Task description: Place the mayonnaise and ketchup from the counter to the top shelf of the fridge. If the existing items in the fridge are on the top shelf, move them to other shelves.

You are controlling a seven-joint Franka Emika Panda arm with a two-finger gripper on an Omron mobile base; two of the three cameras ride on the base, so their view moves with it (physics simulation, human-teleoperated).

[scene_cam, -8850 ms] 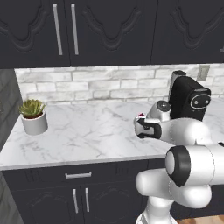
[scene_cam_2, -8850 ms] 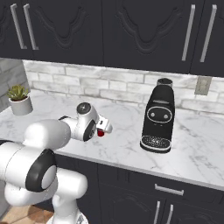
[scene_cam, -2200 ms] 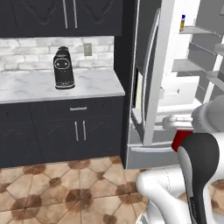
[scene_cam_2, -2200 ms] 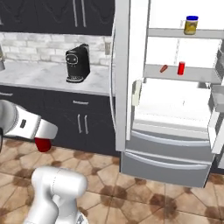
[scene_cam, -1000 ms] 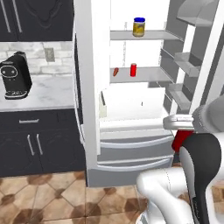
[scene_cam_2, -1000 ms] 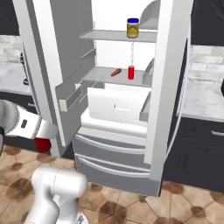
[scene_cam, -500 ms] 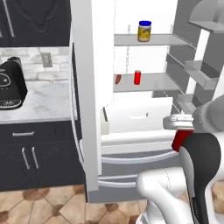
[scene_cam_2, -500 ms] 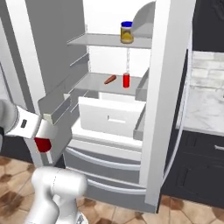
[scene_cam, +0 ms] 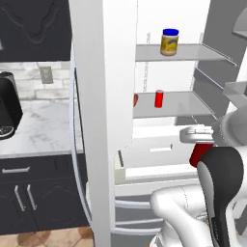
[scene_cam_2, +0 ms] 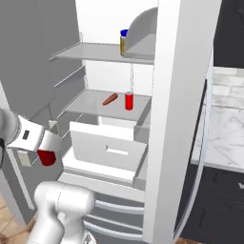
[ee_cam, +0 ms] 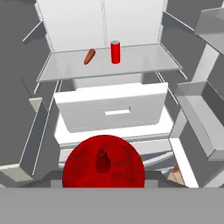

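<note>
My gripper (scene_cam: 197,140) (scene_cam_2: 49,144) is shut on the ketchup (scene_cam: 200,154) (scene_cam_2: 46,157), a small red bottle whose cap points into the hand view (ee_cam: 103,162). It hangs low in front of the open fridge (scene_cam: 102,125), below both shelf boards. The mayonnaise (scene_cam: 169,42) (scene_cam_2: 124,43), pale yellow with a blue cap, stands on the top shelf (scene_cam: 198,52) (scene_cam_2: 90,54). A red can (scene_cam: 159,98) (scene_cam_2: 129,101) (ee_cam: 115,52) and an orange-red oval item (scene_cam: 135,100) (scene_cam_2: 110,99) (ee_cam: 89,56) rest on the lower shelf (ee_cam: 144,63) above the white drawers.
A white drawer (ee_cam: 113,107) (scene_cam_2: 107,143) juts out under the lower shelf. Door bins (ee_cam: 197,109) line the open door on the right. The thick fridge door (scene_cam_2: 181,119) stands between the cavity and the marbled counter (scene_cam: 38,130) (scene_cam_2: 228,128), where a black coffee machine (scene_cam: 7,111) sits.
The whole picture has shifted: the base has moved closer to the fridge, whose inside now looks larger. The ketchup stays in my gripper.
</note>
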